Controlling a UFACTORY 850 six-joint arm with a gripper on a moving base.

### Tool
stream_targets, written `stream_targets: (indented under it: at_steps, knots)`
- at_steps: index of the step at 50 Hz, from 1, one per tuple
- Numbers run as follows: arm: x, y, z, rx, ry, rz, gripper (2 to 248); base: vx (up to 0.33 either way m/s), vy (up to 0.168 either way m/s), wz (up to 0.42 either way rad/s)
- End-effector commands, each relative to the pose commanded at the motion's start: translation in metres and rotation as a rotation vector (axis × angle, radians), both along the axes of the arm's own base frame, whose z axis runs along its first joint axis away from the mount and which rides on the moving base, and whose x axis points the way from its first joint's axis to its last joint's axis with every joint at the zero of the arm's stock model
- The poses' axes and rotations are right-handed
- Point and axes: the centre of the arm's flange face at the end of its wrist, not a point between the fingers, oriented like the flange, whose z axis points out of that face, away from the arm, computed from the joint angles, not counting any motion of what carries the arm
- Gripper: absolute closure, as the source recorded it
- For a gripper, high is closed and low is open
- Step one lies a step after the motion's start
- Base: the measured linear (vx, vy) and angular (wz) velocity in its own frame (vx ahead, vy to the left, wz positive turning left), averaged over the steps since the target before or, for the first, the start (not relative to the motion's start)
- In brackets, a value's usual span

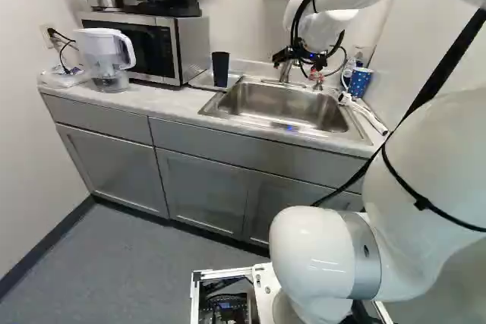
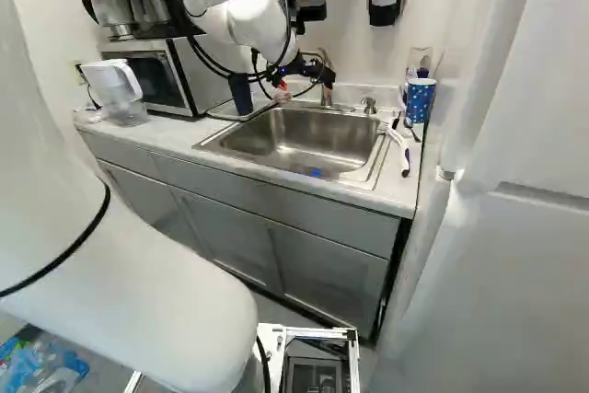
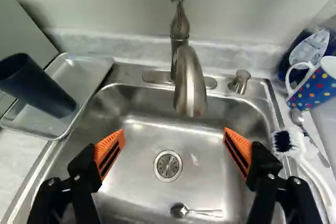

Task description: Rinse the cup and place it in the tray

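Observation:
My gripper [image 2: 305,69] hangs over the back part of the sink [image 2: 210,142], beside the faucet. Seen from the wrist, the gripper [image 3: 174,148] is spread wide, with orange pads far apart and nothing gripped between them. A dark blue cup [image 3: 37,87] stands upright on the metal tray [image 3: 89,67], off to one side of the fingers; in the left base view the cup [image 1: 220,69] is left of the sink. The curved faucet [image 3: 190,85] reaches over the basin ahead of the fingers. No water stream shows.
A spoon [image 3: 205,213] lies in the basin near the drain [image 3: 168,166]. On the counter beyond the sink's other side are a white brush [image 3: 294,148], another spoon and a dotted mug [image 3: 316,88]. The microwave [image 1: 144,47] and a water pitcher [image 1: 103,55] stand beyond the tray.

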Motion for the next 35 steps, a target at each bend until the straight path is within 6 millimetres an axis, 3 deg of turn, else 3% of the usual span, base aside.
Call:
stream_targets:
  at_steps: [21, 35]
  knots:
    - [-0.013, 0.005, -0.014, 0.057, 0.212, 0.019, 3, 0.000, 0.000, 0.000]
    - [-0.014, 0.005, -0.014, 0.057, 0.214, 0.019, 3, 0.000, 0.000, 0.000]
